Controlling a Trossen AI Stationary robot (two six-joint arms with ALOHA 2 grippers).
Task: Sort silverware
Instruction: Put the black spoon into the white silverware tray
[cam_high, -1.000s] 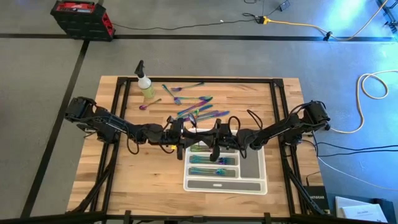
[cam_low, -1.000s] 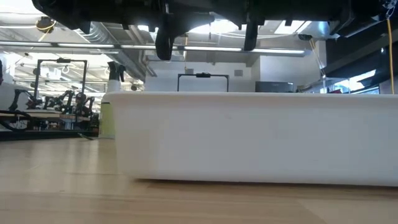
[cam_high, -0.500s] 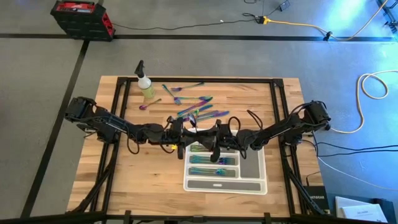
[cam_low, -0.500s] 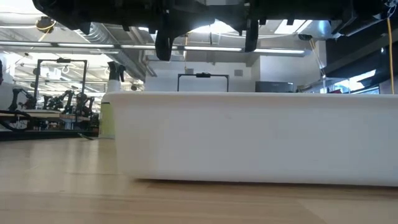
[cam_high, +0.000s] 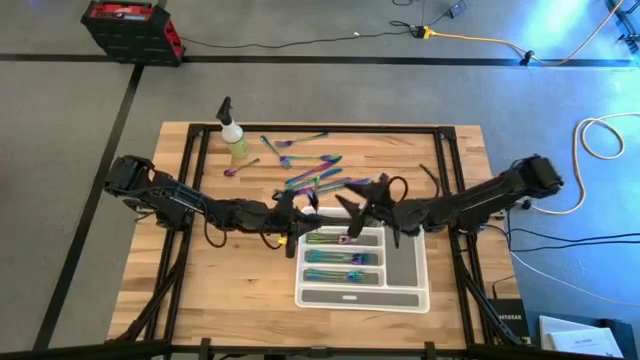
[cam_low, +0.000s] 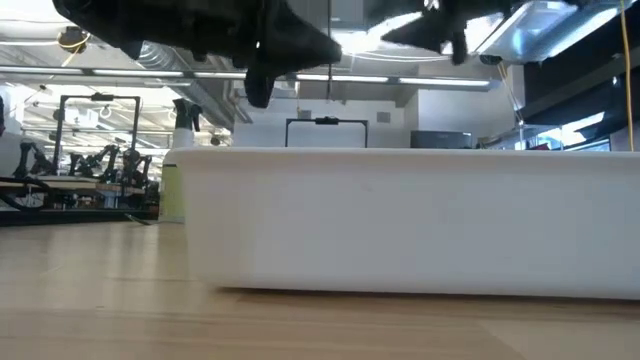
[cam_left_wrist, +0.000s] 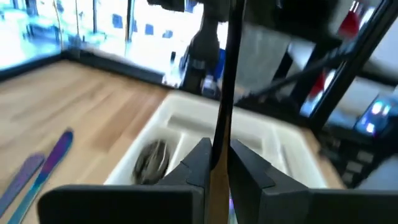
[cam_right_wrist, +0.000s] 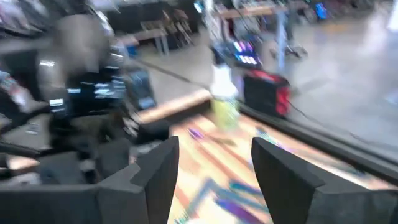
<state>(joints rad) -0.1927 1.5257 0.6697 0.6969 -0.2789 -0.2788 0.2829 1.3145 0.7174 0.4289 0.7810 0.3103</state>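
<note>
My left gripper (cam_left_wrist: 219, 163) is clamping a slim utensil (cam_left_wrist: 225, 81) above the tray (cam_left_wrist: 273, 134); right gripper (cam_right_wrist: 214, 163) is gaping empty. Next: lowering into its compartment.

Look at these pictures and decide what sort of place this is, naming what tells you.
Probably a robotics lab or workshop, not a kitchen. A wooden workbench stands on a bare concrete floor marked with black tape, cables trail across it, and more robot arms on benches show in the hall behind.

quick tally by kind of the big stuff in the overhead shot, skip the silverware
spray bottle: 1
compartment tray: 1
robot arms: 2
red and black case on the floor: 1
total: 5
</note>
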